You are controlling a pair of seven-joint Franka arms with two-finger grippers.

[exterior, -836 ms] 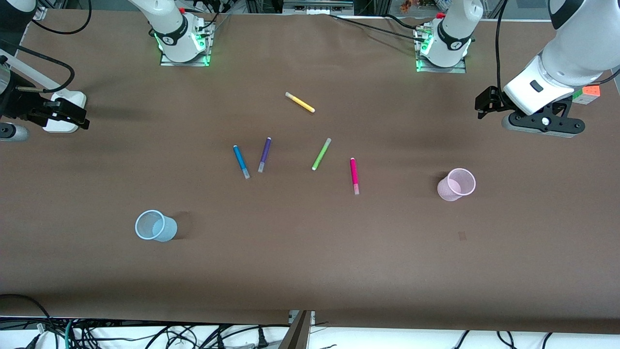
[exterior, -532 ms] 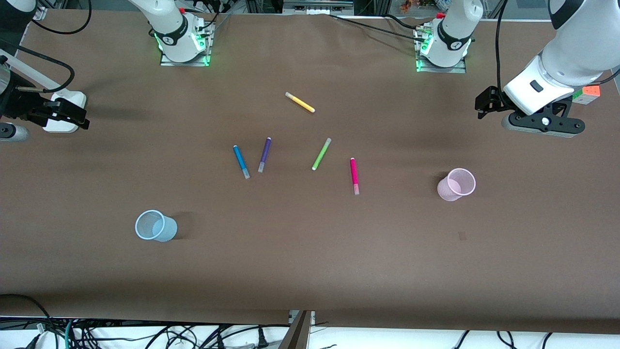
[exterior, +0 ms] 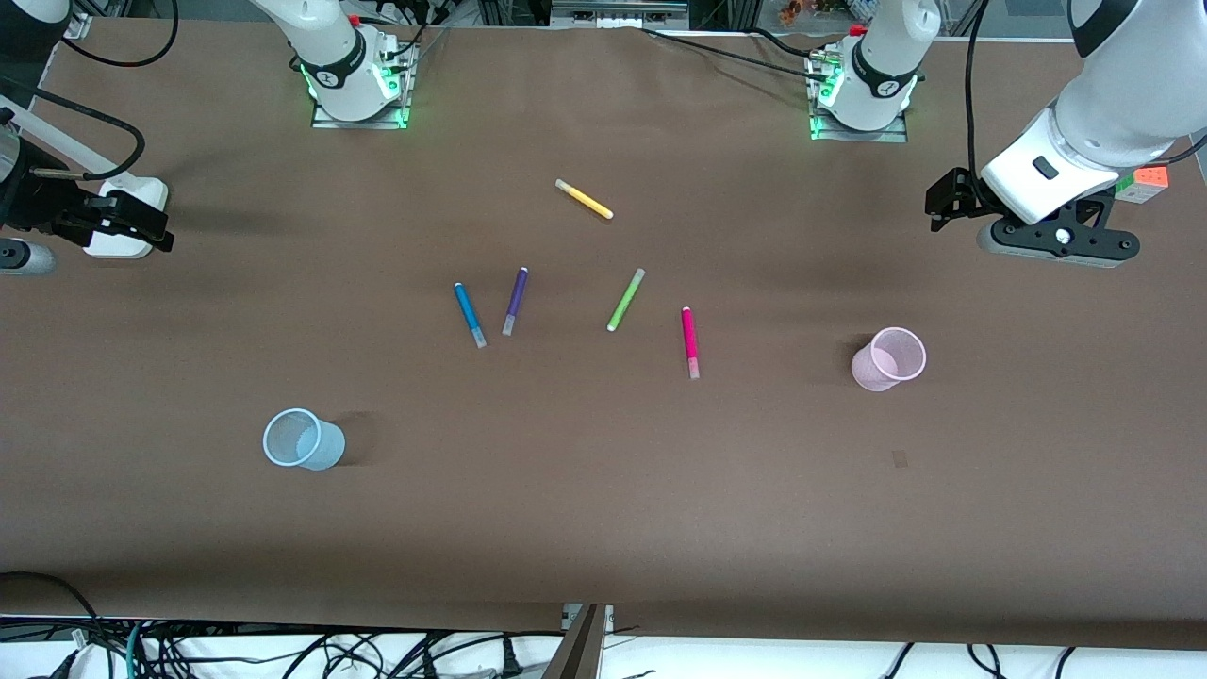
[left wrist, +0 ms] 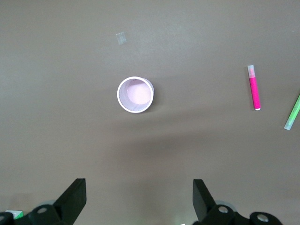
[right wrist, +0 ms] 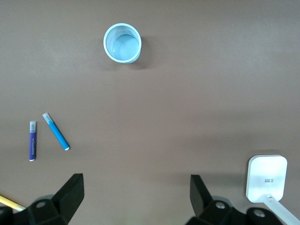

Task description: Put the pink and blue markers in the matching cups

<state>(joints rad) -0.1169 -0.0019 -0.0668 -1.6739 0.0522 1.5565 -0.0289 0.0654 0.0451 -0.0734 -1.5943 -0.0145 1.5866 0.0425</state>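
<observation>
The right pincer (exterior: 141, 226), spread empty, is being held over the surface's (exterior: 603, 528) right-arm end. The blue marker (exterior: 470, 314) and pink marker (exterior: 689, 341) are lying flat mid-surface, pale ends pointing nearer the front camera. The left pincer (left wrist: 139, 202) is being held spread above the pink cup (exterior: 887, 358)

Even overhead light (soft shadows)

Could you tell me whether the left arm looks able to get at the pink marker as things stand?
Probably yes. The left claw hangs open over the table's left-arm end. The pink marker lies flat and alone, apart from the green marker and pink cup, so nothing blocks the way.
</observation>
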